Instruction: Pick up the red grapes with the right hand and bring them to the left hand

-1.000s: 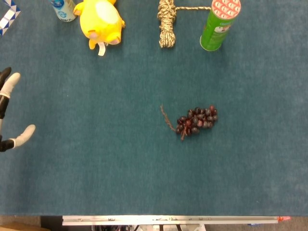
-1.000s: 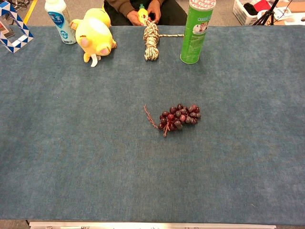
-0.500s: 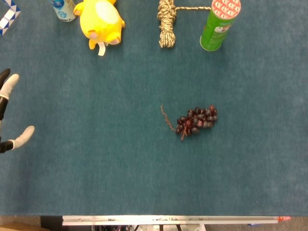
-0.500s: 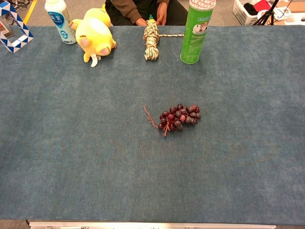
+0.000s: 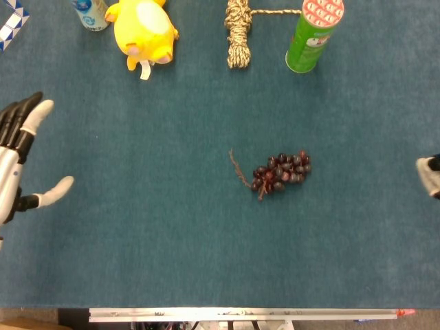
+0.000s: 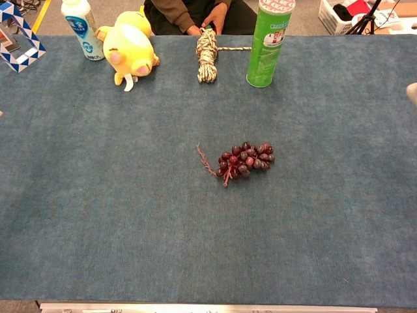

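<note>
1. The bench (image 5: 137,247), covered in blue felt, carried everything; the red grapes (image 5: 280,171) lay untouched near its middle, stem pointing toward the left edge, well apart from both hands.
2. The left hand (image 5: 20,161) had come further in over the left edge than half a second before, more of it now showing, fingers spread apart and holding nothing. It looked ready to receive.
3. The right hand (image 5: 430,175) had just appeared at the right edge, where nothing showed earlier; only a pale tip was visible, so I could not tell whether its fingers were apart or together. Judging by this, the reach toward the grapes was only beginning and the pick-up was not yet done.
4. A yellow plush toy (image 5: 144,31) lay near the far edge toward the left.
5. A green tube can (image 6: 268,42) stood by the far edge right of centre; its label print was too small to read.
6. A coil of rope (image 5: 238,31) lay beside the can, and a person's hands (image 6: 205,21) were still at its far end.
7. A white bottle (image 6: 81,29) with a blue label stood at the far left; its characters were not legible.
</note>
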